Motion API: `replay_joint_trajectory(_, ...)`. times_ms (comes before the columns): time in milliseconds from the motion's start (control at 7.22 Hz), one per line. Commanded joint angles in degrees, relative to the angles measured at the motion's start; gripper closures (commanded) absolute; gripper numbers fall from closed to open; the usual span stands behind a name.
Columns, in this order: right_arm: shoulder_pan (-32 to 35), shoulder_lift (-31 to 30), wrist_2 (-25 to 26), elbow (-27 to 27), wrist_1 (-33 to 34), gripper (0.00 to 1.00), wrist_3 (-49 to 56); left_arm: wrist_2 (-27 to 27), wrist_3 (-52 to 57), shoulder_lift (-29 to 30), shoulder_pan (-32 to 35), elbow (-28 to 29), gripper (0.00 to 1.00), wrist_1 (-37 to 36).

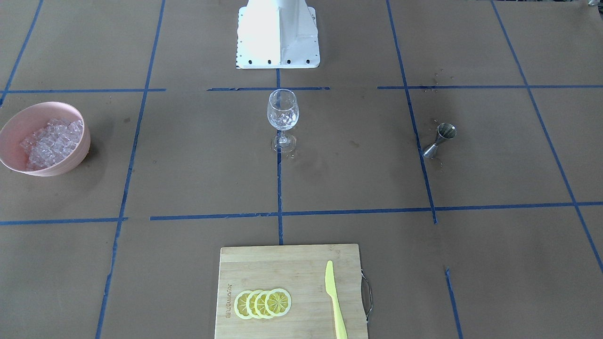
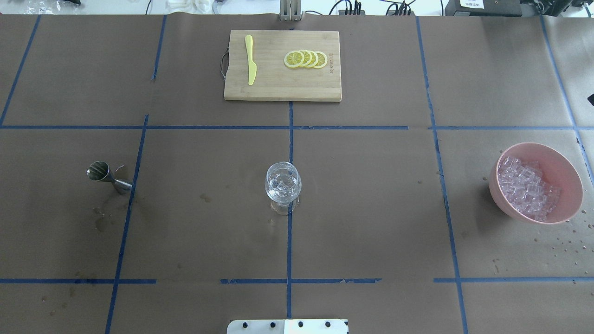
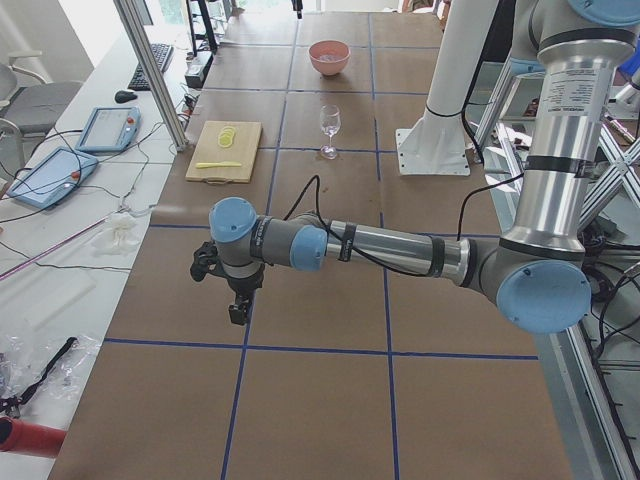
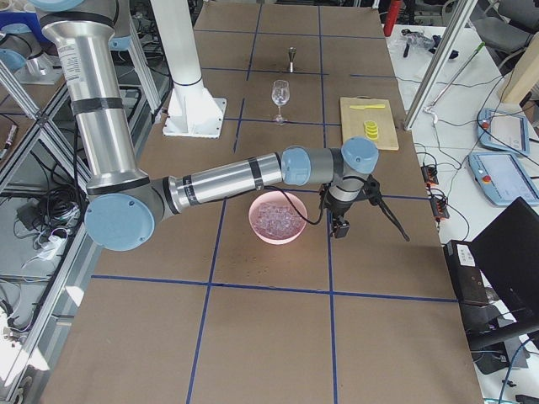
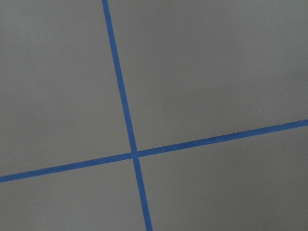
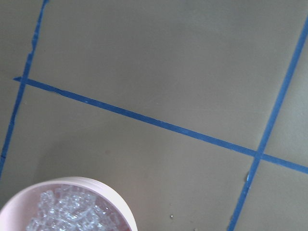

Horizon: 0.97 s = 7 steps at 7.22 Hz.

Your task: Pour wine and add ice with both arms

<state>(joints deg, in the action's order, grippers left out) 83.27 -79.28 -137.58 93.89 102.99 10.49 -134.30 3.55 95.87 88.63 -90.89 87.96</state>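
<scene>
A wine glass (image 2: 283,183) stands upright at the table's centre with a few clear cubes in its bowl. The rest of the ice (image 2: 526,185) fills a pink bowl (image 2: 571,185) on my right side. No wine is in view. My left arm (image 3: 390,245) reaches out low over bare paper far from the glass, and its gripper (image 3: 238,310) points down; I cannot tell if it is open. My right arm (image 4: 219,181) passes over the bowl (image 4: 253,227), its gripper (image 4: 339,227) hanging just past the rim; its state I cannot tell. Ice (image 6: 72,211) shows at the right wrist view's bottom left.
A steel jigger (image 2: 106,176) stands on my left side, wet spots around it. At the far edge a bamboo cutting board (image 2: 278,88) carries lemon slices (image 2: 306,59) and a yellow knife (image 2: 250,60). The white base block (image 1: 278,37) is on my side of the glass.
</scene>
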Motion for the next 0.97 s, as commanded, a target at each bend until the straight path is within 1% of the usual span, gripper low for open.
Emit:
replay_joint_trajectory(0,3.39,-1.57,0.2,-2.57,-0.25,0.0,2.43,-0.53,2.16,-0.95,2.77,0.28,0.0,-2.89)
replay_joint_trajectory(139,3.92,-2.27,3.08,-2.58,-0.16,0.0,2.52,-0.44,2.69,-1.39,2.77,0.45,0.0,-2.8)
replay_joint_trajectory(416,7.33,-4.47,3.11,-3.27,-0.16,0.0,1.91,-0.53,2.69,-2.0,2.77,1.15,0.0,-2.71)
replay_joint_trajectory(554,9.18,-6.04,3.03,-3.19,-1.46,0.0,1.73,-0.53,2.69,-2.18,2.77,1.16,0.0,-2.62)
replay_joint_trajectory(693,9.89,-8.23,2.85,-3.1,-5.48,0.0,1.29,-0.53,2.69,-2.27,2.77,1.24,0.0,-2.53)
replay_joint_trajectory(831,9.9,-8.69,2.67,-3.28,-6.48,0.0,-1.5,-0.53,2.69,-2.27,2.69,1.16,0.0,-2.53)
